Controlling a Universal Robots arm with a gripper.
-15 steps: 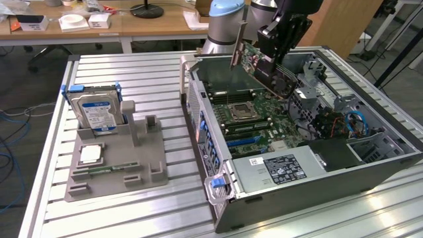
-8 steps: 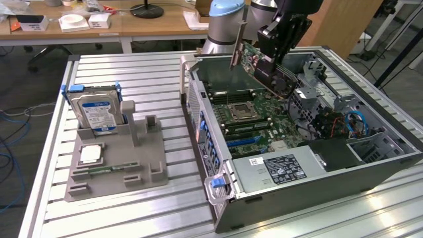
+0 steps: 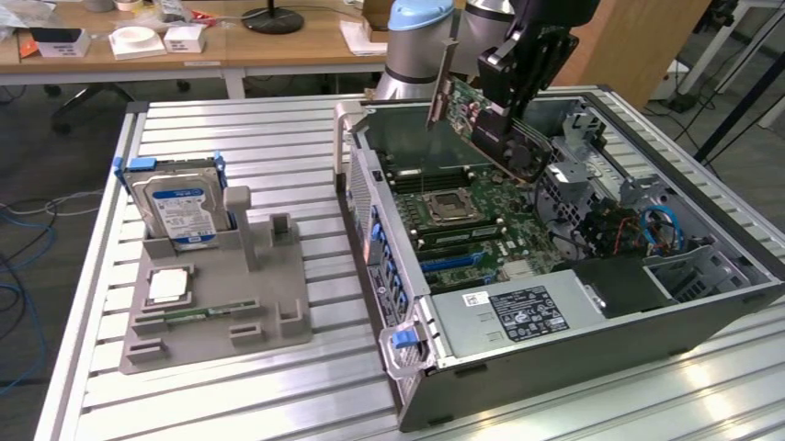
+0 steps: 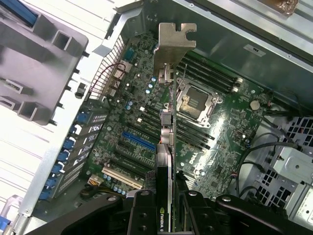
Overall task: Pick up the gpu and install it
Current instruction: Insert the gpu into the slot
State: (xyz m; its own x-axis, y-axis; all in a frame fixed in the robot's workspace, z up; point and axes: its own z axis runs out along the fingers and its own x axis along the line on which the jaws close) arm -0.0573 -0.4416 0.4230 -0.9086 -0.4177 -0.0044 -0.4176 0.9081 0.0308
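Arm [image 3: 417,46] comes in from the far side of the table and leans over the open grey computer case [image 3: 589,358]. The wrist is angled down, so the black gripper [image 3: 501,106] points into the back half of the box. The fingers are clamped on the gpu [image 3: 460,101] – a thin green circuit card with a black cooler block and a silver metal end bracket [image 4: 176,41].

The card is up in the air and tilted, bracket end higher and toward the exterior view's left, over the green motherboard [image 3: 491,216]. Its lower corner is still well above the board.

From the wrist camera the gpu [image 4: 167,132] is edge-on, pinched between the two black fingers [image 4: 144,213] of the gripper [image 4: 168,208]. The bracket is at the far end, and the blue expansion slot [image 4: 142,142] sits on the board off to one side of the card's edge.

Over on the exterior view's left, well apart from the case, the grey plastic parts holder [image 3: 209,344] sits on the slatted aluminium table [image 3: 245,138] – the boxy silver hard drive with a blue-white label [image 3: 182,209] stands upright in it.
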